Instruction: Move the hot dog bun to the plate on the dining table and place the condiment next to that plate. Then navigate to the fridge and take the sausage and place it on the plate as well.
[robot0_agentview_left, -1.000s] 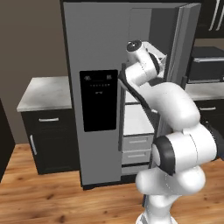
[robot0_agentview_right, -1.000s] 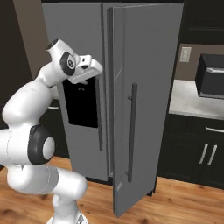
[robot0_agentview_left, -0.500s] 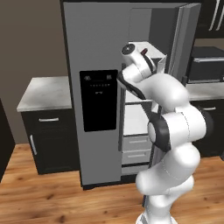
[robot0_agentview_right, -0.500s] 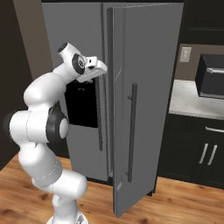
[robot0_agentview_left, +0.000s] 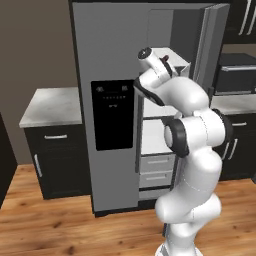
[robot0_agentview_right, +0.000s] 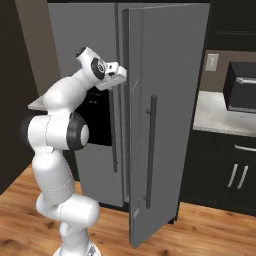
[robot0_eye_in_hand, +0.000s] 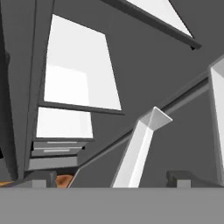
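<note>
Fridge (robot0_agentview_left: 112, 100) dispenser panel (robot0_agentview_left: 113, 113), writing unreadable

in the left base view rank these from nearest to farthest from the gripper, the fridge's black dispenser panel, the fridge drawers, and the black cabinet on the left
From the gripper, up at the open fridge:
1. Black dispenser panel, just below-left on the closed door.
2. Fridge drawers, low inside.
3. Black cabinet, far left.

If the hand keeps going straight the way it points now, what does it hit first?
Probably the inside of the fridge. The open hand points into its opened right side, toward the white shelves and the drawers below them. Nothing shows between the fingertips and those shelves, though depth is hard to judge.
</note>
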